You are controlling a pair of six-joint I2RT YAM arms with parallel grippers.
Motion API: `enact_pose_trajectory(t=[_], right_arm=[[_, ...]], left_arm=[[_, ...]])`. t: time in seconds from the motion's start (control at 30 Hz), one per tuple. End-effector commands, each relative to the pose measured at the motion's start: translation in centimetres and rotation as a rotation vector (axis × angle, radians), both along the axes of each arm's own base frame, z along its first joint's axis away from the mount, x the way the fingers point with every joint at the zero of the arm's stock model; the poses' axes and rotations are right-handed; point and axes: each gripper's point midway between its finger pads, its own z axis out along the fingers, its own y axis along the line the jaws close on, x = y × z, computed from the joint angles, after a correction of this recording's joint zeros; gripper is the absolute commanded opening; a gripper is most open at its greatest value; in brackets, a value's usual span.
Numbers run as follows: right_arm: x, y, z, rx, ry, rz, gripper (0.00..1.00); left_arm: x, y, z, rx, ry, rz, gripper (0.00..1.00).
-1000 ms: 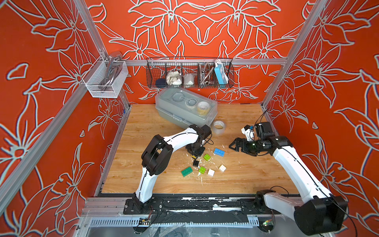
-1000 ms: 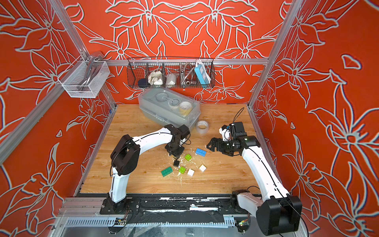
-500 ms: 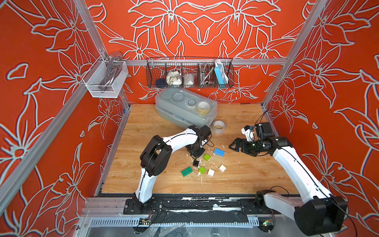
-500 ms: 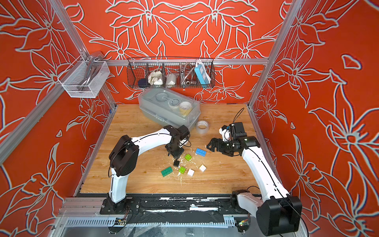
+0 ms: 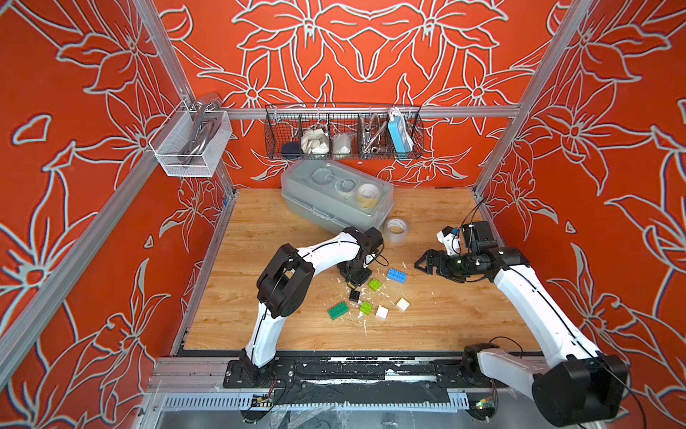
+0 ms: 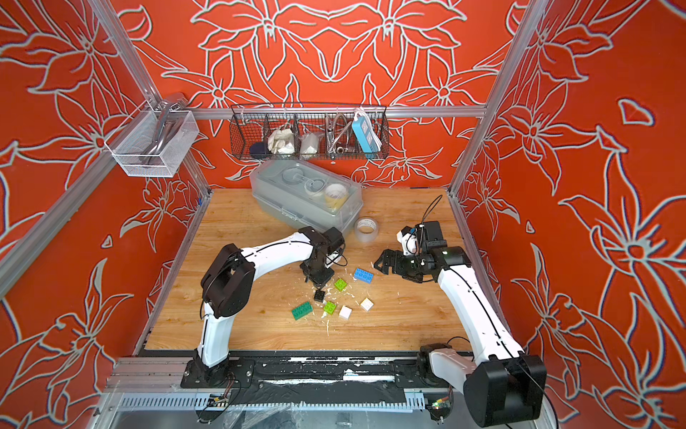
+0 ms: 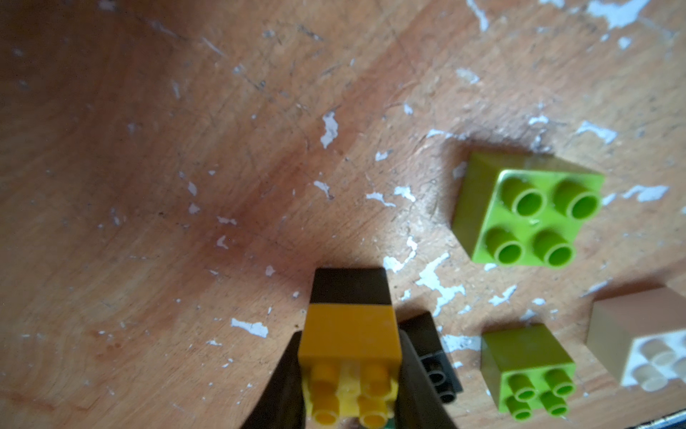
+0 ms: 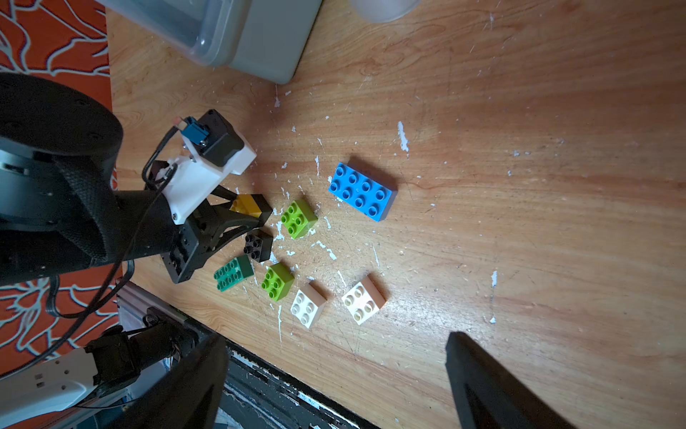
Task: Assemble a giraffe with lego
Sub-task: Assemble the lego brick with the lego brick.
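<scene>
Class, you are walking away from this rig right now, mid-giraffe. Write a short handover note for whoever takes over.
Left gripper: shut on the yellow-on-black stack, low over the table. Whether the stack touches the table cannot be told.
Right gripper: open and empty, near the blue brick.
Loose on the table: blue brick, lime bricks, black brick, dark green brick, white bricks.
Done: only that two-brick stack, probably a leg.
Left: the second leg, body, neck and head.
</scene>
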Motion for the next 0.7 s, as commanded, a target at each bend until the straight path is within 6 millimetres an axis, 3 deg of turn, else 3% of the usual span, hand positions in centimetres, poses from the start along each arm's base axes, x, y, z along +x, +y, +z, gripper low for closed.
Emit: enact_pose_trajectory(t=[0.0,0.33,0.6,0.67], right_arm=[[-0.2,-0.1,-0.4,0.005,0.010,0.000,0.97],[-0.1,-0.3,-0.3,-0.008,0.002,0.002,0.96],[0.0,-0.7,0.0,-0.042,-0.003,0.005,0.96],[0.0,-0.8,0.1,-0.045,-0.005,0.004,0.96]], left_arm=[[-3.5,2.8,-4.5,0.160,0.170,0.015,0.13],[-3.9,2.3,-5.2,0.151,0.226,0.177,0.13],[-2.8,3.7,-4.8,0.180,0.174,0.303,0.13],[-2.7,3.5,-4.7,0.153,0.173,0.333,0.21]])
